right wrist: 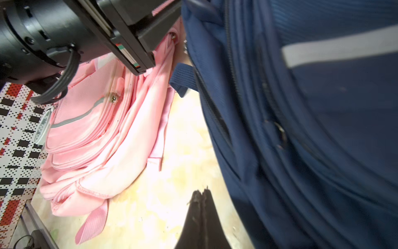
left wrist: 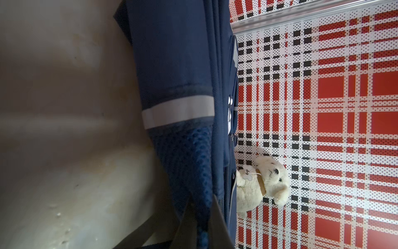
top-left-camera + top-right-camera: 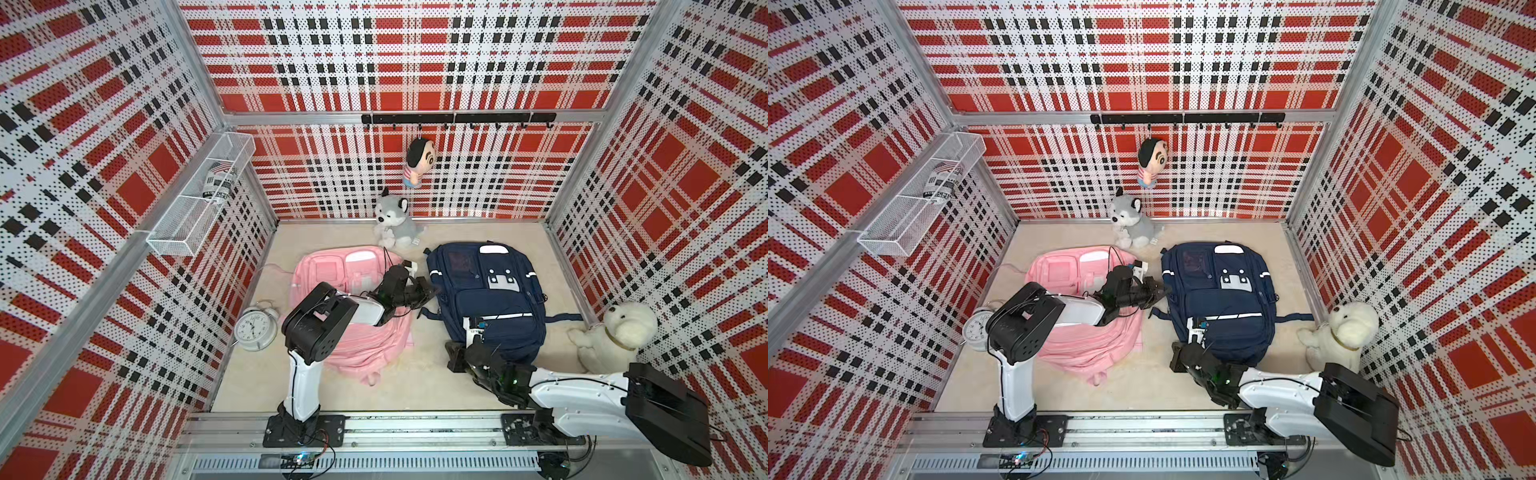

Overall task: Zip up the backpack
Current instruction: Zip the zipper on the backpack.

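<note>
White-and-black left arm: you have it rising from the front rail point(image 3: 395, 428), its elbow folded over the pink backpack point(image 3: 353, 332) and its forearm reaching right toward the navy backpack point(image 3: 486, 299).
Left gripper point(image 3: 430, 291): it lies on its side at the navy backpack's left flank. In your left wrist view the fingers point(image 2: 221, 226) stand nearly together with blue mesh side fabric between them, which reads as a pinch on the pack.
Right arm: it leaves the rail near the table's front right corner. The elbow sits low out toward the right wall, and the forearm comes back leftward to the pack's front left corner.
Right gripper point(image 1: 202, 194): the jaws are pressed together with nothing between them, and the tips are over bare table point(image 1: 172, 204) just beside the pack's flank.
Navy backpack, place: you will find it on the right half of the table, flat and face up, with its top toward the back edge. It lies just beside the pink backpack, with a narrow strip of table between them.
Navy backpack, look: it has a grey reflective strip point(image 3: 505, 316) across the front and a white patch point(image 3: 492, 249) near the top. In your right wrist view, a zip line point(image 1: 217, 120) on the flank facing the pink backpack gapes as a dark slit. I cannot tell where its slider sits.
Around it: a white plush dog point(image 3: 619, 336) sits at the right edge, an alarm clock point(image 3: 254, 330) at the left edge and a husky plush point(image 3: 392, 222) at the back edge.
</note>
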Controlling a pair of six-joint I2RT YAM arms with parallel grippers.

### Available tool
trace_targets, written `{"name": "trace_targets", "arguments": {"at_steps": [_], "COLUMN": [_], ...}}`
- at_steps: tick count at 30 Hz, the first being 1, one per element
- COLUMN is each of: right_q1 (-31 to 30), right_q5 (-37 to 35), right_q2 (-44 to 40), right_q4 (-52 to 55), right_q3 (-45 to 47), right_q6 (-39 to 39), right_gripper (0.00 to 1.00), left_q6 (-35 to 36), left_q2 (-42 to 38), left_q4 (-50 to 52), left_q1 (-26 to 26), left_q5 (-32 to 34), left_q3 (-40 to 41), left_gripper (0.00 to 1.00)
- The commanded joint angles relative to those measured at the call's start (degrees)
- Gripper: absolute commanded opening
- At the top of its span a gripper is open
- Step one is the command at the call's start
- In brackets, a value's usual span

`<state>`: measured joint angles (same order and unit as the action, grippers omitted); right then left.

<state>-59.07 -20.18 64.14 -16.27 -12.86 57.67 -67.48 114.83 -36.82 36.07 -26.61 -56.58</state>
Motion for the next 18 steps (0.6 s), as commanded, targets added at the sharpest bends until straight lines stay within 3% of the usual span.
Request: {"name": "trace_targets", "arguments": {"at_steps": [1,2,3,4,5,9,15,18], "right_q1": [-0.34,-0.99,-1.72,-2.53,-3.34,-6.55,-8.78,-7.55], "right_q5": [-1.49,-2.39,-3.57,-5.06,-6.36,-10.29,-17.97,-20.97], "right_q2": [-1.06,-0.53,0.32,1.11,1.63,3.55,3.28,-0.26], "right_q4": [1.00,0.08,-1.13,-2.38,-3.50,-6.07,8.87,21.05], "right_q3": [-1.05,-1.52,-1.99,-2.23,-2.26,-2.35,-9.34,-12.26], "right_q6": [0.92,0.79,0.48,0.63,1.05,3.55,5.38,7.88], "right_gripper": [0.08,0.21,0.42,0.55,0.59,0.63,0.67,0.74], "left_q6": [-0.67,-0.64,-0.64,-0.57,-0.54,-0.22,0.12,0.23], "left_q2": [-0.93,-1.32,-1.88,-2.50,-2.90,-3.79,-4.43,-4.80], "left_q4": [-4.90,-4.94,-4.93,-4.97,-4.94,-4.85,-4.93,-5.41], "left_q1": [0.62,0.87,1.16,1.51,1.78,2.74,3.48,3.56], "left_q5": [0.15,0.32,0.50,0.72,0.86,1.08,1.38,1.98], "left_q3": [-1.70,-1.47,-1.31,-1.16,-0.92,-0.29,1.75,3.42], "left_gripper": [0.00,0.00,0.00,0.00,0.00,0.00,0.00,0.00]}}
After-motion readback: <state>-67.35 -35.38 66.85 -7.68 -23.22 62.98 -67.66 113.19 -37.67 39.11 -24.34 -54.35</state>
